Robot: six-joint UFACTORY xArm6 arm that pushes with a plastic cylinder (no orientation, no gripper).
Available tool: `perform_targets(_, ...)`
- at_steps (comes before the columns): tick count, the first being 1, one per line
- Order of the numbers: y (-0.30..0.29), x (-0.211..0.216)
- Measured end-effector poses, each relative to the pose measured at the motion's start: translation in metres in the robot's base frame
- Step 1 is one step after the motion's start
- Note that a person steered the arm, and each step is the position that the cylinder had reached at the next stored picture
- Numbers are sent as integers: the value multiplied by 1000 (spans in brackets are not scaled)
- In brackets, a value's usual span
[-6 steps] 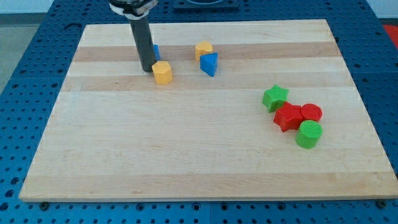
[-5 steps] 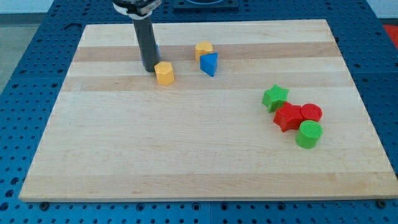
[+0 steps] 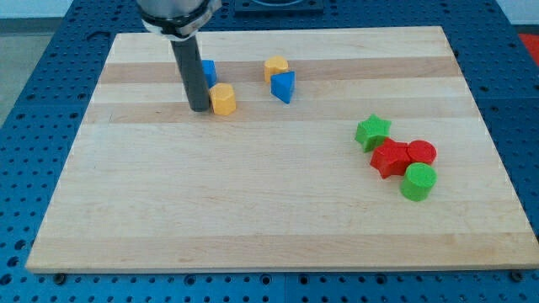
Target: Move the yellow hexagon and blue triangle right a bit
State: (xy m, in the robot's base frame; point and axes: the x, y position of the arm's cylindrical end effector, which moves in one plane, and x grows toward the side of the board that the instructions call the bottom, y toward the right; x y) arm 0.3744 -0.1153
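Camera view: my tip (image 3: pixel 200 108) seemingly against yellow hexagon (image 3: pixel 223 98).

Our rod (image 3: pixel 187 67) covers part of a blue block (image 3: pixel 208 71) at its 3 o'clock; its shape we cannot tell. The rod's holder is cut off by the view's top edge.

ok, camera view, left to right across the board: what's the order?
My tip → yellow hexagon → yellow block → blue triangle → green star → red star → green cylinder.
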Motion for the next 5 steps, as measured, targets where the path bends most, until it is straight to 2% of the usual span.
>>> perform_targets(4,92,0)
perform_targets(5,84,0)
